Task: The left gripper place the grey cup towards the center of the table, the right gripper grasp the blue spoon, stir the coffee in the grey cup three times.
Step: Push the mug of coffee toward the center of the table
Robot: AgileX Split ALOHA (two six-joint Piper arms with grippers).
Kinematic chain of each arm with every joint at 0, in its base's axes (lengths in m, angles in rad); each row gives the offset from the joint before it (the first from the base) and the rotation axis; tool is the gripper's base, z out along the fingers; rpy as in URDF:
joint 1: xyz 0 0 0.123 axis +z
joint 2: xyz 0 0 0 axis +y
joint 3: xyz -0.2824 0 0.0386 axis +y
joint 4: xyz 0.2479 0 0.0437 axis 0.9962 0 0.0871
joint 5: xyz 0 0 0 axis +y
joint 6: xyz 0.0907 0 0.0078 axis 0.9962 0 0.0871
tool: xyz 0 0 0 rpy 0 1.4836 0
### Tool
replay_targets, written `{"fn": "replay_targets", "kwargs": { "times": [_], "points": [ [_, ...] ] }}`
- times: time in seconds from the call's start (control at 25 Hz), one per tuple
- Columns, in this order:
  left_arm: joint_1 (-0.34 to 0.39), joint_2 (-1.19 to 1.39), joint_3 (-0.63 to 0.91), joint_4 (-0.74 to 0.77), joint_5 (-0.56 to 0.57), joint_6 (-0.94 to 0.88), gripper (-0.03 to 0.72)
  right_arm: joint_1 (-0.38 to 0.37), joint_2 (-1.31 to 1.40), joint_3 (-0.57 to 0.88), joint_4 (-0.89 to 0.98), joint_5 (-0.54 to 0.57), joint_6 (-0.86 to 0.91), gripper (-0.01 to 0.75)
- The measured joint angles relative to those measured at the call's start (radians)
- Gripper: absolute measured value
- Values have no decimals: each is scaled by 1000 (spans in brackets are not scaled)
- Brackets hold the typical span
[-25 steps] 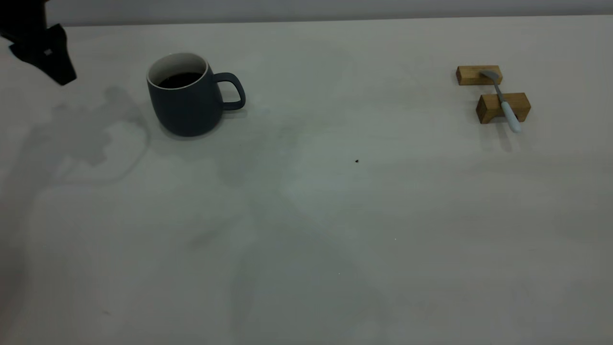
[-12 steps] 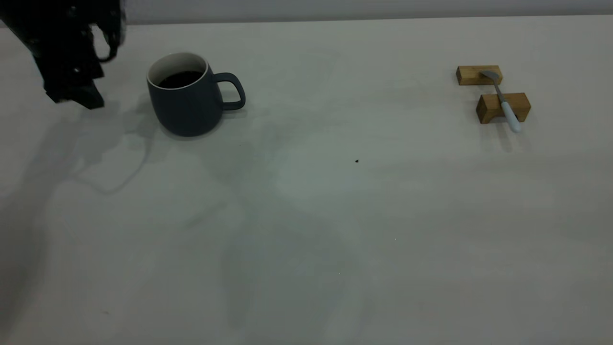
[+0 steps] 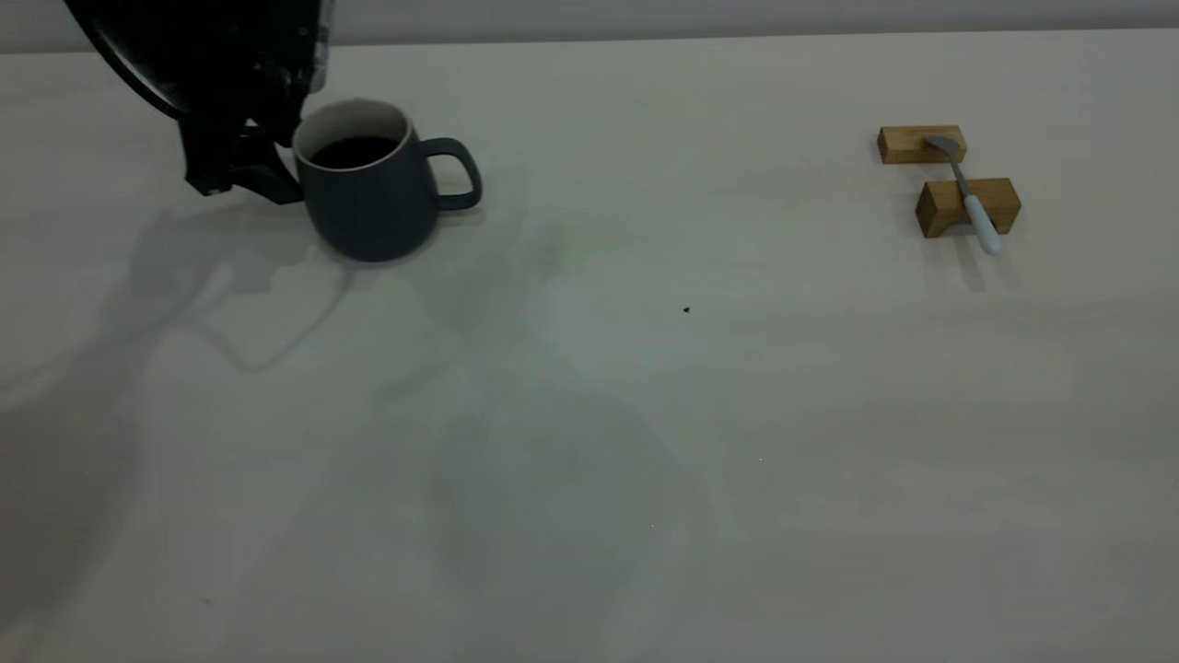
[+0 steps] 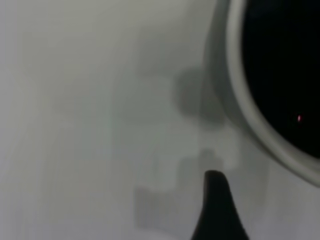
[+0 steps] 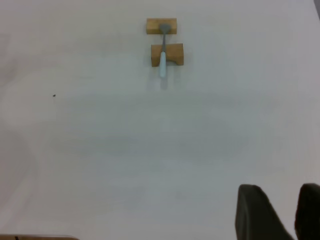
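Upper left of frame: left gripper [image 3: 241,180] touches the cup [image 3: 373,184] on the side opposite its handle, finger spread unclear; spoon [image 3: 967,193] lies far right on the bench [image 3: 645,414], nearer the right gripper [image 5: 280,212], fingers slightly parted

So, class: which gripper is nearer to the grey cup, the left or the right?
Left. The left gripper is right against the grey cup, on the side opposite its handle. The right gripper is out of the exterior view, away over bare table.
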Motion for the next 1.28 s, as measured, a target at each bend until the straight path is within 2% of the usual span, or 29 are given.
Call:
{"fn": "replay_targets", "kwargs": {
  "times": [0.36, 0.68, 1.28],
  "points": [
    [-88, 32, -20, -3, 14, 4, 585, 0, 1, 0, 0, 0, 0, 238],
    [-203, 33, -20, -42, 11, 2, 585, 0, 1, 0, 0, 0, 0, 238],
    [-395, 48, -20, -215, -125, 3, 585, 0, 1, 0, 0, 0, 0, 238]
  ]
}}
